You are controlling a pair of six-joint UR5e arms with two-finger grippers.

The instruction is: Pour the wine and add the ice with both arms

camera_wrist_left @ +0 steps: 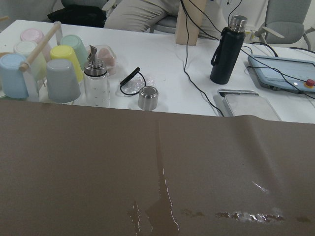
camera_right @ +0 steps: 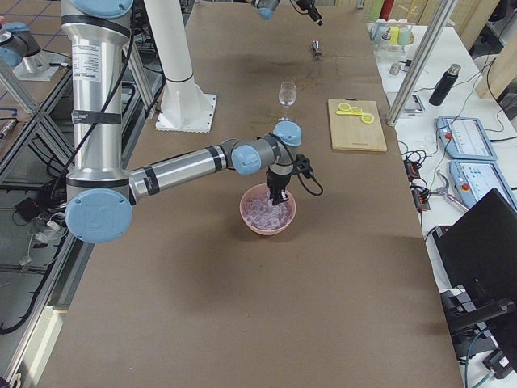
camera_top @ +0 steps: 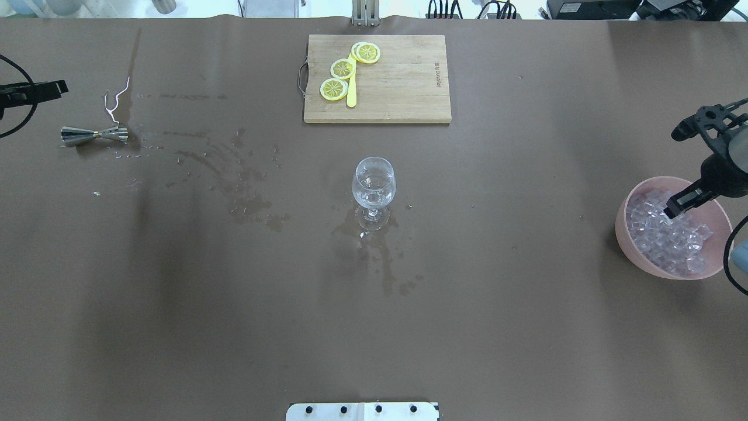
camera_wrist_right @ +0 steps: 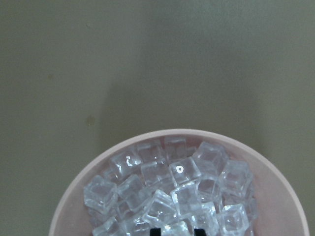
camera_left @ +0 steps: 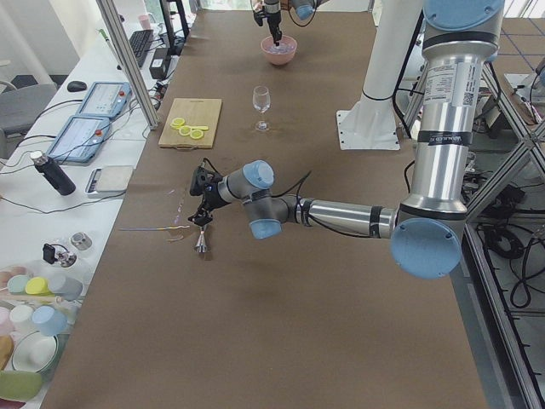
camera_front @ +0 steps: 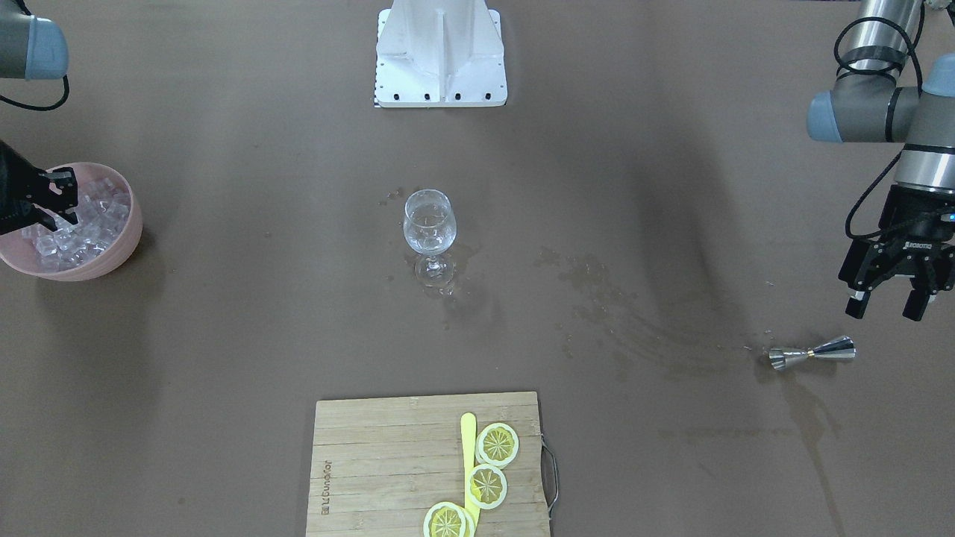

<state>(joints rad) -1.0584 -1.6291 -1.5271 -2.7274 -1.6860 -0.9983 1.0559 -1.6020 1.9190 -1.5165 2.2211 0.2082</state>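
A pink bowl (camera_front: 128,242) full of small clear ice cubes (camera_front: 93,224) stands at the table's end on my right side. My right gripper (camera_front: 67,216) dips into the ice. In the right wrist view its fingertips (camera_wrist_right: 156,231) stand narrowly apart with an ice cube (camera_wrist_right: 177,227) between them. A wine glass (camera_front: 429,224) with a little clear liquid stands upright mid-table. My left gripper (camera_front: 891,302) is open and empty, hovering well above the table near a steel jigger (camera_front: 813,350) that lies on its side.
A wooden cutting board (camera_front: 388,462) with lemon slices (camera_front: 498,444) and a yellow knife lies on the operators' side. Wet spill marks (camera_top: 245,193) spread between glass and jigger. The white base block (camera_front: 440,52) is on the robot's side.
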